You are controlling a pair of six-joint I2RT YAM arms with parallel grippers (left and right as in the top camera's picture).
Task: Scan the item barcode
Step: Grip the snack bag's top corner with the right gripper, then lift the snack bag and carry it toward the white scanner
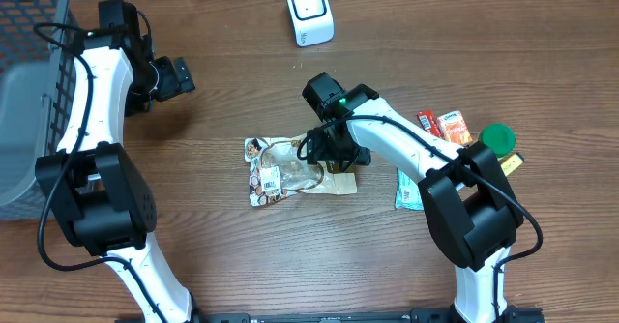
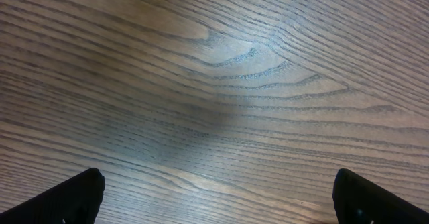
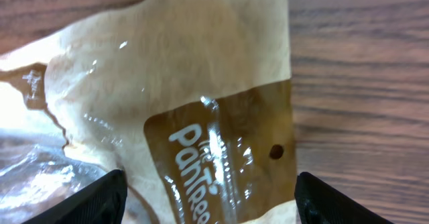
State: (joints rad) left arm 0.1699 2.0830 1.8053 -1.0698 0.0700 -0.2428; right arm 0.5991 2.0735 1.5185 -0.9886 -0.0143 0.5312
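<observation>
Wood-grain desk point(image 1: 222, 265) carries the brown snack packet point(image 1: 290, 173) at its centre, the right pincer point(image 3: 208, 197) spread open above its right end, the left pincer point(image 2: 218, 204) released over bare wood. Reaching seems to be the step in hand; next, the right pincer should clench the packet and present it to the white scanner point(image 1: 309, 12)

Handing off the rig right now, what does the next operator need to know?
Left gripper: open, empty, over bare table.
Right gripper: open, low over the brown end of the snack bag, jaws on either side, no grip.
Snack bag lies flat mid-table; the white scanner stands apart, at the top of the overhead view.
Done: approach. Left: grasp, lift, present the barcode to the scanner.
</observation>
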